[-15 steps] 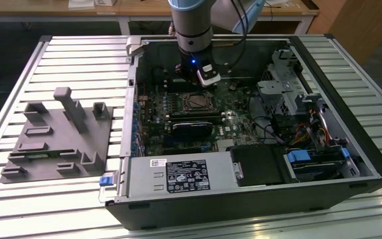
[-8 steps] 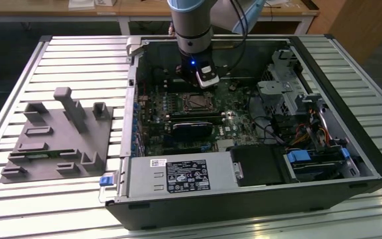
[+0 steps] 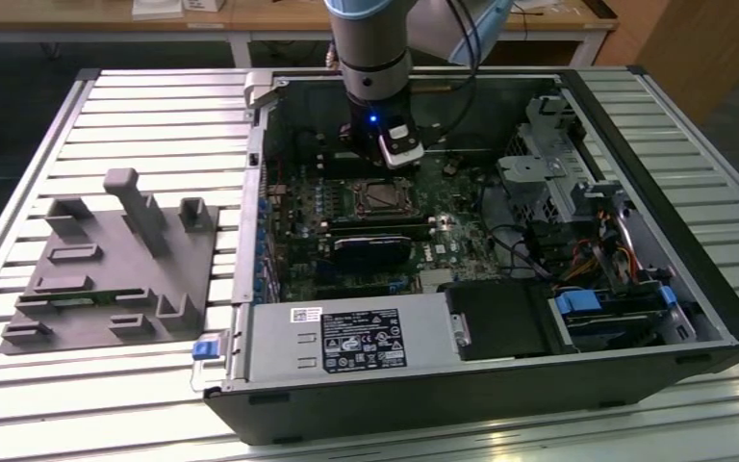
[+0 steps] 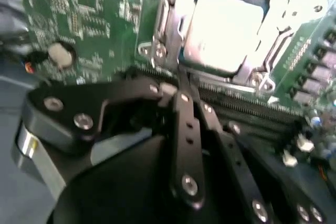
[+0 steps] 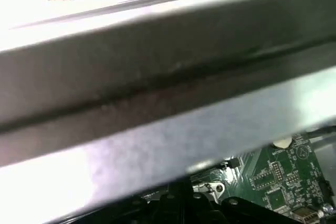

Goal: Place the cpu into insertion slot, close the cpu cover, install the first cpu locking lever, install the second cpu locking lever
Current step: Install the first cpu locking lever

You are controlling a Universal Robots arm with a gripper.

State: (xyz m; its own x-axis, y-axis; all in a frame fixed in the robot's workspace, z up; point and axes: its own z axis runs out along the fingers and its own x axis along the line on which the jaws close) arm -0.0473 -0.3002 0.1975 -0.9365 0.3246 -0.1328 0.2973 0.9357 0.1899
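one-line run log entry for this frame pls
arm: inside open PC case | gripper: fingers together, holding nothing, beside insertion slot | cpu: seated in slot | cpu cover: down over cpu | levers: unclear

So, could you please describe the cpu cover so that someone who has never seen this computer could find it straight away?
Look inside the open computer case at the green motherboard, just below the arm's gripper in the exterior view. The cpu cover is the thin silvery metal frame lying around the pale square cpu. Unlike the long black memory slots beside it, it is square and shiny.
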